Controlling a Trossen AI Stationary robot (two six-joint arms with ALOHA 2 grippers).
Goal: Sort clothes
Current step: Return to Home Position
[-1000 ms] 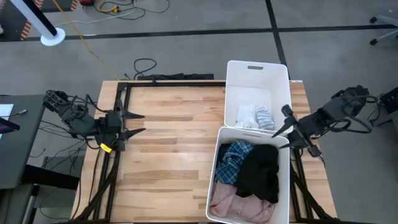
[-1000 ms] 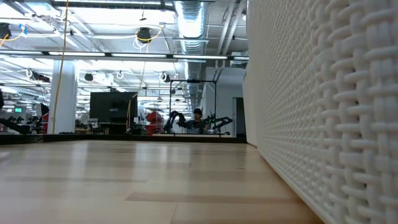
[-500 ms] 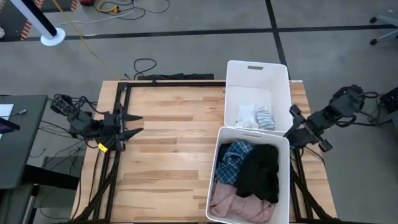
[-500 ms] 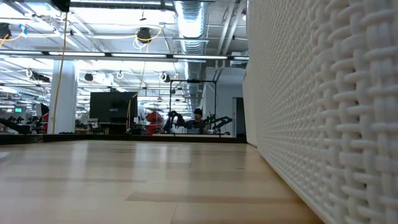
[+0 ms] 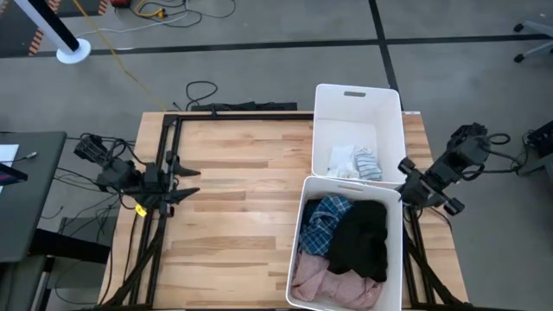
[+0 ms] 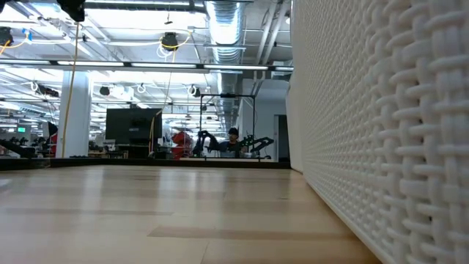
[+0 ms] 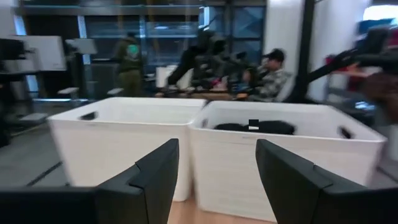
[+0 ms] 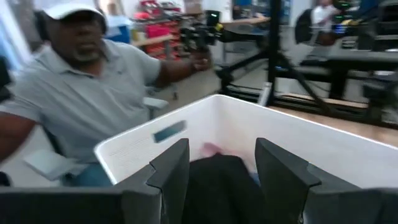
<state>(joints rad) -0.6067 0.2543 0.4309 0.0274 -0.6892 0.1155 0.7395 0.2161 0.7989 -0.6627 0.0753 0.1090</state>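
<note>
The clothes lie in two white bins. The far bin point(image 5: 358, 104) holds small white and striped socks point(image 5: 354, 162). The near bin point(image 5: 399, 259) holds a blue plaid shirt point(image 5: 323, 221), a black garment point(image 5: 363, 238) and a pink one point(image 5: 327, 282). The plaid shirt is a navy patterned garment. My left gripper point(image 5: 185, 180) is open and empty at the table's left edge, pointing at the bins point(image 7: 214, 180). My right gripper point(image 5: 404, 180) is open and empty just outside the bins' right walls, and its wrist view point(image 8: 221, 180) looks over the near bin's rim at the black garment point(image 8: 217, 186).
Bare wooden tabletop point(image 5: 242, 190) spreads between my left gripper and the bins. In the low view the bin's woven wall point(image 6: 381, 132) fills the right side. A person in a grey shirt point(image 8: 87, 99) sits beyond the table's near side.
My right gripper has drawn back from over the near bin's far right corner toward the table's right edge. My left arm has come down a little and turned. The clothes have not moved.
</note>
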